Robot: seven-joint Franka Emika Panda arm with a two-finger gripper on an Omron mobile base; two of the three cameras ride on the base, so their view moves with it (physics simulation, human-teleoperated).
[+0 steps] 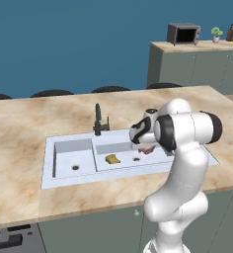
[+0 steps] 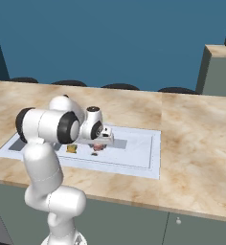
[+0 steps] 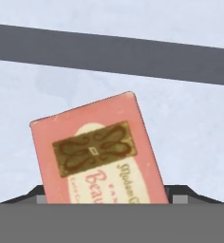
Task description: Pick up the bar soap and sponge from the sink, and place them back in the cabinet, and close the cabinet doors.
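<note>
Step in hand looks like grabbing the bar soap (image 3: 97,152) from the longer basin of the sink (image 1: 69,144); gripper (image 2: 101,142) is low in that basin, right over the soap, w/ the soap's printed face up and skewed to the hand. Best bet: roll the wrist so the fingers meet the long sides squarely, center, drop straight, clamp, then lift clear of the basin wall before swinging off. Sponge (image 1: 112,159) lies on the same basin floor, just left of the soap, near the drain, so don't nudge it. Fingers are apart: they show at the hand view's bottom edge, one on each side of the soap. Soap's near end is cut off.
</note>
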